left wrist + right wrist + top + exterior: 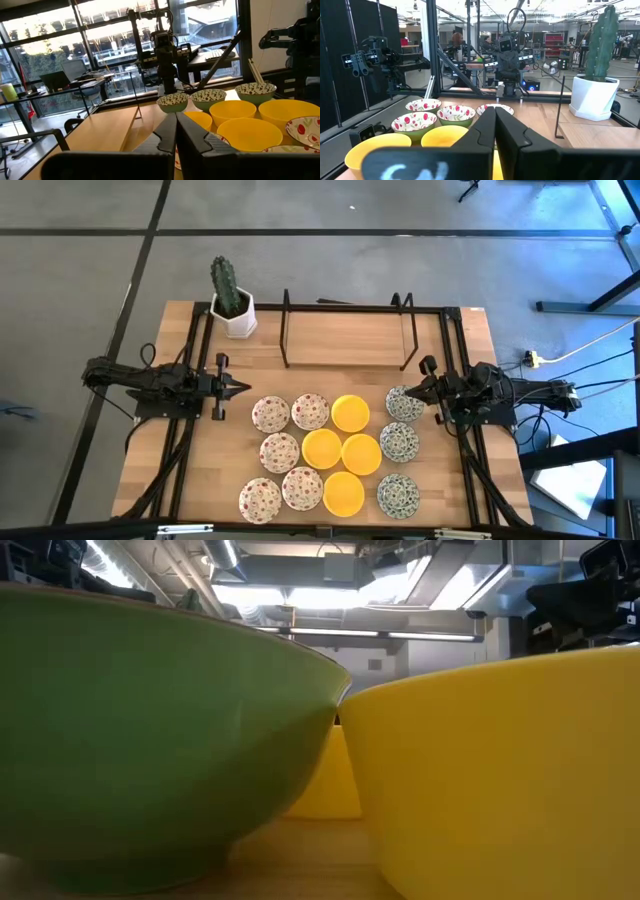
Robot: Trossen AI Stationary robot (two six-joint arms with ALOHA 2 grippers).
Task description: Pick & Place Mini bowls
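Note:
Several mini bowls sit upright on their bases in a cluster on the wooden table: white ones with red specks [279, 451] on the left, plain yellow ones [341, 450] in the middle, grey-green patterned ones [399, 442] on the right. The low view shows one green outer wall [150, 740] and one yellow wall [500, 770] up close. My left gripper [243, 388] [176, 122] is shut, level, just left of the red-speck bowl [270, 414]. My right gripper [407, 393] [495, 114] is shut, its tips over the far rim of the far grey-green bowl [404, 406].
A cactus in a taller white pot [232, 308] stands at the far left corner. A black wire rack [345, 330] stands along the far edge. Bare wood lies between the rack and the bowls, and dark frame rails [455, 360] run along both sides.

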